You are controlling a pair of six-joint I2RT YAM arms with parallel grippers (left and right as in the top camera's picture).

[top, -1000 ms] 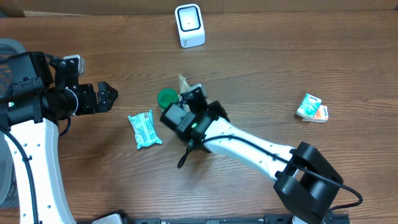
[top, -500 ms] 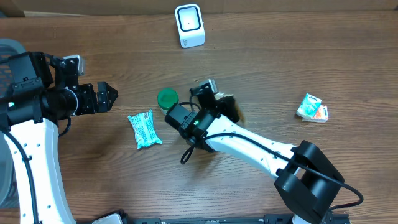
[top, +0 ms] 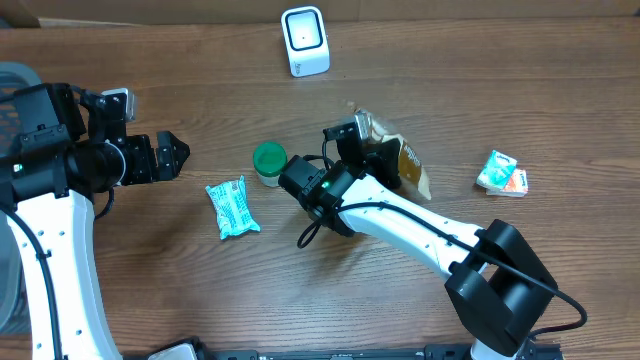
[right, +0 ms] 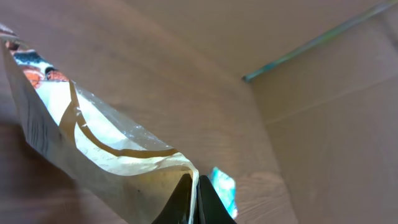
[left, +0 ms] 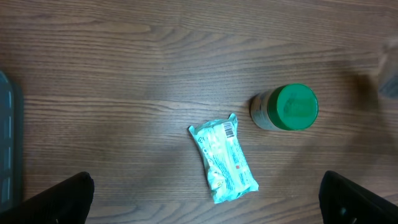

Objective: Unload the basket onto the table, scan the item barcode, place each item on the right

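My right gripper [top: 368, 152] is shut on the edge of a clear snack bag with brown and yellow print [top: 404, 160], held up above the middle of the table. In the right wrist view the two fingers [right: 194, 190] pinch the bag's thin seam, and the bag [right: 93, 143] stretches up to the left. The white barcode scanner [top: 305, 40] stands at the table's far edge, apart from the bag. My left gripper [top: 176, 157] hangs open at the left, above the table, with nothing in it; its fingertips [left: 69, 198] frame the bottom of the left wrist view.
A teal packet with a barcode [top: 232, 207] [left: 224, 163] lies left of centre. A green-lidded jar [top: 269, 162] [left: 286, 107] stands beside my right arm. A teal and orange packet [top: 502, 174] lies at the right. A grey bin [top: 10, 80] sits at the left edge.
My right gripper has swung the snack bag from beside the green-lidded jar to the right and turned it. The left arm has not moved.
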